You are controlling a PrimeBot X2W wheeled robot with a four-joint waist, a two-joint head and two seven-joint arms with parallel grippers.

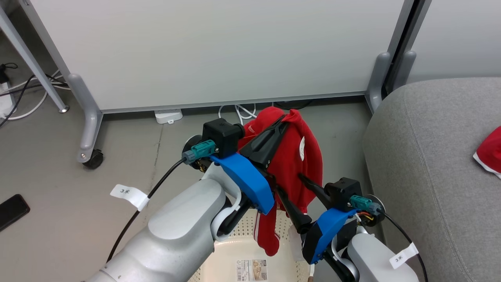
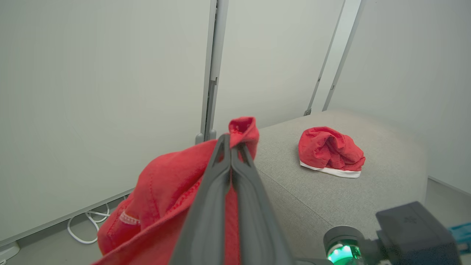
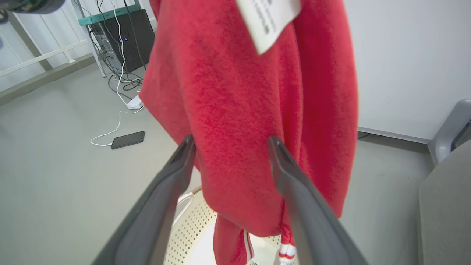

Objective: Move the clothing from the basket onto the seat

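A white flat-panelled partition [image 1: 219, 51] on grey wheeled feet stood behind everything. To the robot's right lay the large light-grey fabric seat [image 1: 430, 164], rounded at its edge. Below the arms sat the cream-white perforated plastic basket [image 1: 227, 258], a label on its bottom. A red sports garment with white stripes [image 1: 293, 156] hung above the basket, its lower end dangling down into it. A second, crumpled red garment with white trim [image 2: 329, 151] rested on the seat, well apart from the first.

The left gripper [image 1: 282, 122] had its dark fingers pressed together on the top fold of the hanging garment, holding it up. The right gripper [image 3: 231, 141] had its fingers spread wide, with the hanging cloth between their tips; whether they touched it could not be told. A white tag [image 3: 268, 22] showed on the cloth. A flat black phone [image 1: 11, 209] lay on the grey floor.
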